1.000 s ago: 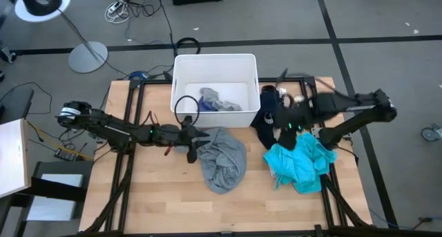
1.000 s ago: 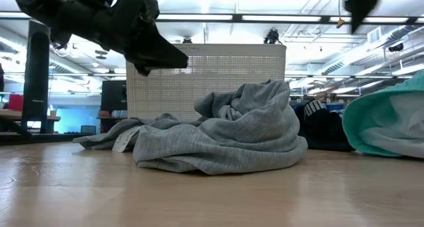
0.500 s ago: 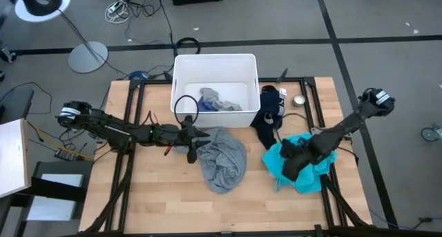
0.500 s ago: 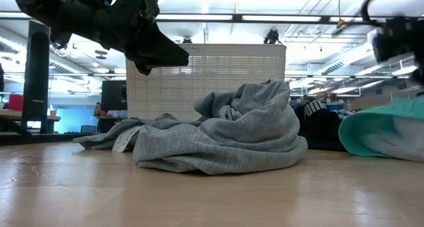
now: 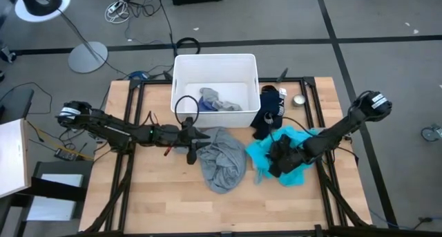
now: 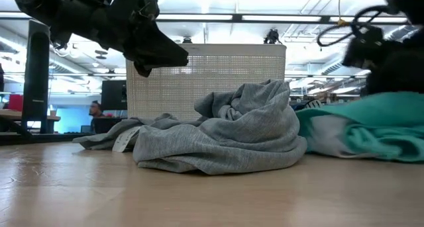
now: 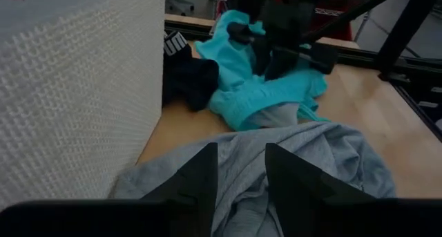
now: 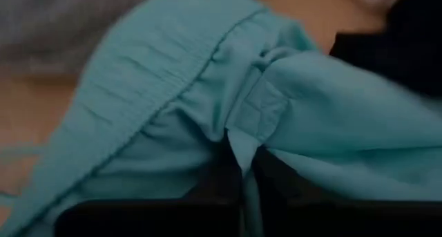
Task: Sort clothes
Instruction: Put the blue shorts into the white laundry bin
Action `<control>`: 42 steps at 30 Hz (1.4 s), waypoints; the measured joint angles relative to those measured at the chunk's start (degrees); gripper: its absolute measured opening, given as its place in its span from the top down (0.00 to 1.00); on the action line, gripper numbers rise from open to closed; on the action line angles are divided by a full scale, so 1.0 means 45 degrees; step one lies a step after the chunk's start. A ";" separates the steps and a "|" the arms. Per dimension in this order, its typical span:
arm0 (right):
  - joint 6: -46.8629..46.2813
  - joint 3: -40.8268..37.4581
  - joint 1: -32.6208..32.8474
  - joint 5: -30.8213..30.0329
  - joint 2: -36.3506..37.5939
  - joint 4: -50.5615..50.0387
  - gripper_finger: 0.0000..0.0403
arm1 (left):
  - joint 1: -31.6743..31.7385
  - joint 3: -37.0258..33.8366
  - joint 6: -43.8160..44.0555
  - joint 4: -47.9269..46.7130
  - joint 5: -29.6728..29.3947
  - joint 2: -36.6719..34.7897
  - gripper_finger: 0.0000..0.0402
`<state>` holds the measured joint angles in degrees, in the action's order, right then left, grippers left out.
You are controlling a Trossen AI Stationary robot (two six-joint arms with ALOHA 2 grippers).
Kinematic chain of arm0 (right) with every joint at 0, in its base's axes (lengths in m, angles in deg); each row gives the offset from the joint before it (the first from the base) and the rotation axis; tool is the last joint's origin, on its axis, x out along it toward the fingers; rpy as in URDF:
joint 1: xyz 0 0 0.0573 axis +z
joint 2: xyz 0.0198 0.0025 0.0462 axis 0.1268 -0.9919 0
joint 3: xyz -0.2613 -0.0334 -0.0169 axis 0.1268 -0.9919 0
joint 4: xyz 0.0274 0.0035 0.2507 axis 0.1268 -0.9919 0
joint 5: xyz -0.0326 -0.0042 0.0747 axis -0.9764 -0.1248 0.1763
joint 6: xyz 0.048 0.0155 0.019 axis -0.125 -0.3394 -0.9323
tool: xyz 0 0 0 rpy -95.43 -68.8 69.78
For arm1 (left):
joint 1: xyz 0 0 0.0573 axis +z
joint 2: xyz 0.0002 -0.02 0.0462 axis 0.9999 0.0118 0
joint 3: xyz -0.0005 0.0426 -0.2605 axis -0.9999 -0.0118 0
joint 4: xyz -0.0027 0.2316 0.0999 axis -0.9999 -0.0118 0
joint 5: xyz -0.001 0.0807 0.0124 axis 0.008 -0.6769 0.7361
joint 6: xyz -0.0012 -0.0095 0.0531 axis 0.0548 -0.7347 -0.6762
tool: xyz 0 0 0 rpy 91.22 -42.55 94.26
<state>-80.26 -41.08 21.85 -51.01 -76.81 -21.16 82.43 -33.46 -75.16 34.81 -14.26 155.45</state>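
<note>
The large grey shirt lies crumpled on the table in front of the white bin. My left gripper hovers open just above its left edge. To the right, the teal shirt lies bunched on the table, with my right gripper shut on it. The dark navy garment lies between the bin and the teal shirt. A small grey-blue piece lies inside the bin. In the low view the teal shirt spreads beside the grey shirt. My right gripper pinches a bunched fold of the teal shirt between its two fingers, toward the shirt's left part. It comes slanting down from the table's right. The shirt lies on the table, gathered toward the fingers; how many layers, I cannot tell.
The white bin's wall stands close beside my left gripper. A small round metal thing lies at the far right of the table. Bare wood runs along the near edge. Cables and a lamp base lie on the floor beyond.
My right gripper has come from above the navy garment toward the near edge and down onto the teal shirt, shut on it, then moved toward the table's left. The teal shirt has been dragged and bunched leftward, toward the grey shirt.
</note>
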 joint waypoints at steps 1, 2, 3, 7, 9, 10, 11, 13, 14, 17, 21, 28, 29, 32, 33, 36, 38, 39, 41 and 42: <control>0.0082 0.0226 -0.0180 -0.0013 0.0000 -0.0068 0.96 | -0.0054 0.0000 0.0003 -0.0016 0.0010 0.0003 0.68; 0.0207 0.0494 -0.0328 -0.0013 0.0000 -0.0207 0.97 | -0.0098 0.0000 0.0003 -0.0008 0.0033 0.0003 0.68; 0.0440 0.0807 -0.0452 -0.0014 0.0000 -0.0424 0.98 | -0.0143 0.0000 0.0003 0.0010 0.0049 0.0003 0.68; 0.2029 0.2642 -0.0837 -0.0012 0.0099 -0.1641 0.98 | -0.0180 0.0000 0.0043 -0.0012 0.0077 0.0003 0.68; 0.2694 0.3851 -0.1044 -0.0039 0.0171 -0.2703 0.98 | -0.0176 0.0000 0.0098 -0.0017 0.0069 0.0003 0.68; 0.2993 0.4522 -0.1150 -0.0079 0.0175 -0.3176 0.98 | -0.0176 0.0000 0.0158 -0.0037 0.0073 0.0003 0.68; 0.3276 0.5231 -0.1251 -0.0092 0.0175 -0.3619 0.98 | -0.0176 0.0000 0.0209 -0.0080 0.0073 0.0003 0.68; 0.4088 0.6634 -0.1482 -0.0107 0.0211 -0.4389 0.98 | -0.0177 0.0000 0.0238 -0.0096 0.0073 0.0003 0.68; 0.4598 0.7314 -0.1617 -0.0110 0.0219 -0.4624 0.98 | -0.0181 0.0000 0.0236 -0.0076 0.0073 0.0003 0.68; 0.6330 0.9228 -0.2139 -0.0115 0.0219 -0.4849 0.98 | -0.0176 0.0000 0.0236 -0.0090 0.0073 0.0003 0.68; 0.8926 1.1609 -0.3105 -0.0115 0.0223 -0.4627 0.98 | -0.0176 0.0000 0.0236 -0.0085 0.0073 0.0003 0.68; 1.2297 1.4454 -0.5640 0.0871 -0.0033 -0.2293 0.98 | -0.0176 0.0000 0.0236 -0.0095 0.0073 0.0003 0.68; 1.2631 1.4833 -0.6019 0.1294 -0.0274 -0.2007 0.98 | -0.0176 0.0000 0.0236 -0.0110 0.0073 0.0003 0.68; 1.3302 1.6209 -0.7142 0.2378 -0.1279 -0.1597 0.98 | -0.0176 0.0000 0.0231 -0.0126 0.0073 0.0003 0.68; 1.3377 1.6751 -0.7492 0.2727 -0.1700 -0.1571 0.98 | -0.0176 0.0000 0.0231 -0.0117 0.0073 0.0003 0.68; 1.3536 1.8141 -0.8427 0.4135 -0.3062 -0.1452 0.98 | -0.0176 0.0000 0.0207 -0.0184 0.0070 0.0003 0.68; 1.3546 1.8929 -0.8929 0.4823 -0.3957 -0.1448 0.98 | -0.0176 0.0000 0.0197 -0.0219 0.0069 0.0001 0.68; 1.3546 1.9262 -0.9117 0.4935 -0.4369 -0.1425 0.98 | -0.0176 0.0000 0.0192 -0.0261 0.0069 -0.0002 0.68; 1.3538 1.9670 -0.9467 0.4924 -0.5097 -0.1459 0.97 | -0.0176 0.0000 0.0192 -0.0363 0.0069 -0.0001 0.68; 1.3538 1.9771 -0.9599 0.4774 -0.5381 -0.1463 0.96 | -0.0176 0.0000 0.0192 -0.0412 0.0069 0.0002 0.68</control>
<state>-19.34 47.89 -21.35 -29.53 -101.03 -27.75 81.64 -33.46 -74.30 32.96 -13.95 155.46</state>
